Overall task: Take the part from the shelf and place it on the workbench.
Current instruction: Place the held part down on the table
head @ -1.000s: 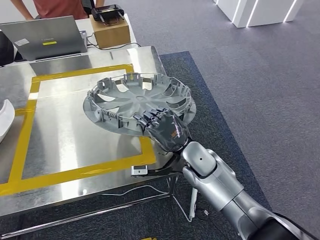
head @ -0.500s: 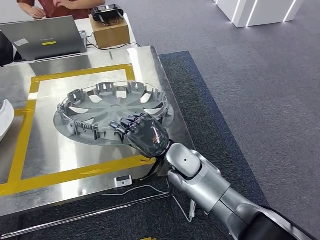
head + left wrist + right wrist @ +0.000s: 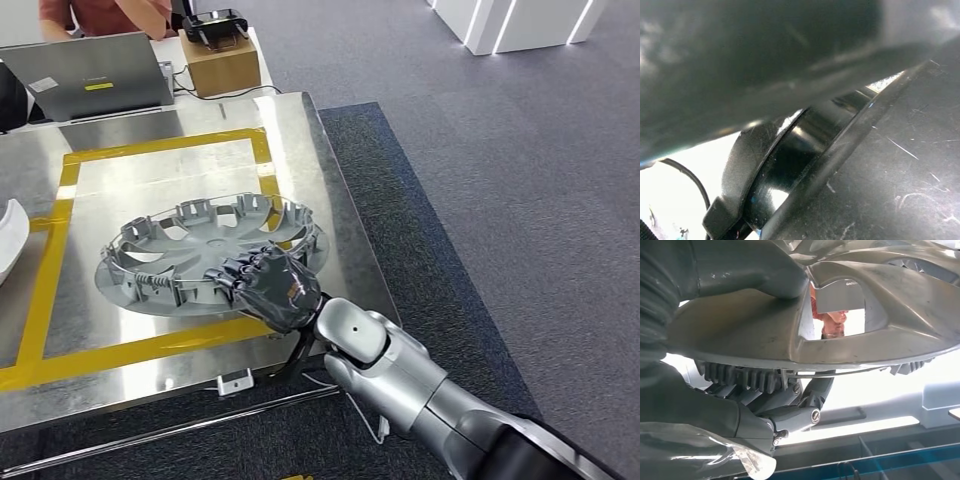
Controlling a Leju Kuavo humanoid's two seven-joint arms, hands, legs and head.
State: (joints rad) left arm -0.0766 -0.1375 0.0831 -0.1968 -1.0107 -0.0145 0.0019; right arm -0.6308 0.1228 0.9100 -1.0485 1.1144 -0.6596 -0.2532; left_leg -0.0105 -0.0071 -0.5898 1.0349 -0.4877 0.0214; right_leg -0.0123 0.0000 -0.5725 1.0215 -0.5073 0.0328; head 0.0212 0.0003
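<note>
A large round grey hubcap (image 3: pixel 192 252), inner side up, hangs tilted low over the steel workbench (image 3: pixel 158 130), inside the yellow tape rectangle (image 3: pixel 56 245). My right hand (image 3: pixel 275 290) grips its near right rim, fingers over the edge. In the right wrist view the thumb lies on one face of the hubcap (image 3: pixel 874 300) and the fingers (image 3: pixel 764 390) curl against the other. The left wrist view is dark and blurred, with nothing of my left hand told apart.
A white part (image 3: pixel 9 240) lies at the bench's left edge. Behind the bench stand a laptop (image 3: pixel 83 75) and a cardboard box (image 3: pixel 221 62) with a black device on it; a person (image 3: pixel 106 15) stands there. Grey carpet lies to the right.
My right arm has carried the hubcap leftward and lower over the bench, from its right edge into the yellow rectangle. The person has raised one forearm behind the laptop.
</note>
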